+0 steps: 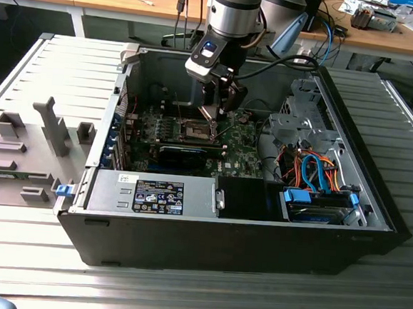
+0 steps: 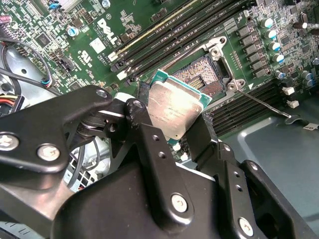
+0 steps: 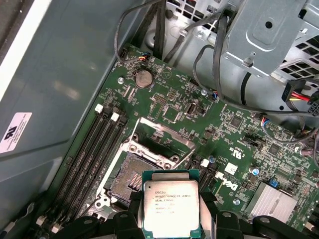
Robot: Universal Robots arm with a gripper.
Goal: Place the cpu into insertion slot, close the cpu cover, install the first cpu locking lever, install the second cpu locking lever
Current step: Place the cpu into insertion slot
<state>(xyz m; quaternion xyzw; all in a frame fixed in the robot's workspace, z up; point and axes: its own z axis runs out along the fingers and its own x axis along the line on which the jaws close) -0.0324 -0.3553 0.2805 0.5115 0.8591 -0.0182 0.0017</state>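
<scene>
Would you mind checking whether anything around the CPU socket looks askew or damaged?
Nothing stands out. The cpu is held by its edges in the gripper, not yet in the open socket, and I see no damage on either.

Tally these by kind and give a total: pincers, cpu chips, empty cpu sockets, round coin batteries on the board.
Black metal pincer: 1
Square silvery-grey metal-topped cpu, gripped by that pincer: 1
Empty square pin socket: 1
Round silver coin battery: 1
Total: 4
</scene>
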